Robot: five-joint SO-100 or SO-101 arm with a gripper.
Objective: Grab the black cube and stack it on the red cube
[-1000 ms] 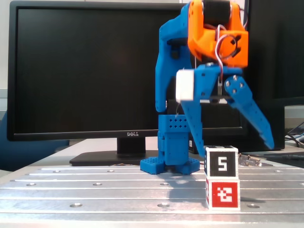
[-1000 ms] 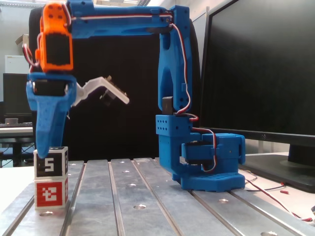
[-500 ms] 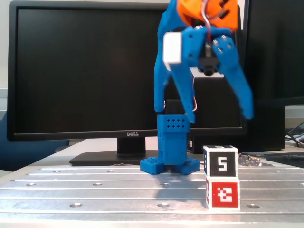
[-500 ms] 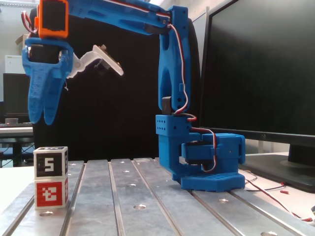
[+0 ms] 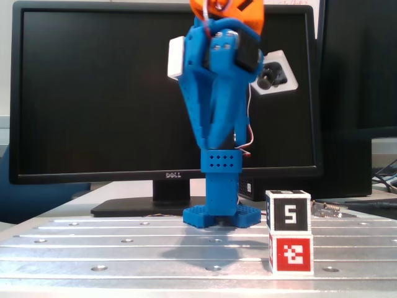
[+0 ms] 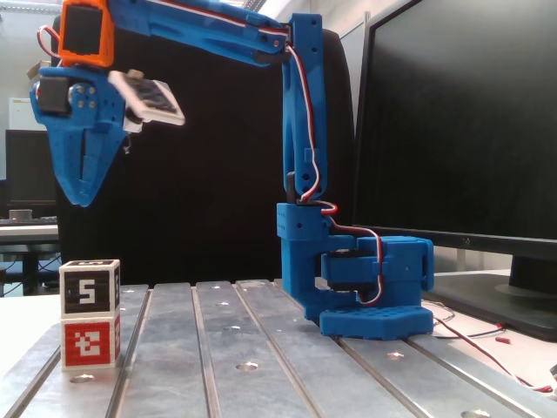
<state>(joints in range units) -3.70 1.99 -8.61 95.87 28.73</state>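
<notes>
The black cube (image 5: 289, 213) with its white "5" sits squarely on top of the red cube (image 5: 291, 253) at the table's front right; in the other fixed view the black cube (image 6: 90, 287) and the red cube (image 6: 90, 342) stand as a stack at the left. My blue gripper (image 5: 212, 144) hangs well above the table, left of the stack and apart from it. Its fingers point down, meet at the tips and hold nothing. From the side the gripper (image 6: 82, 200) hovers clearly above the stack.
The arm's blue base (image 5: 221, 214) is bolted to the slotted metal table (image 5: 124, 248). A large Dell monitor (image 5: 111, 93) stands behind it. The same monitor (image 6: 470, 122) fills the right of the side view. Cables (image 6: 487, 340) lie by the base.
The gripper has let go of the black cube on the red cube, risen, closed its fingers and turned away toward the arm's middle. The stack has stayed still.
</notes>
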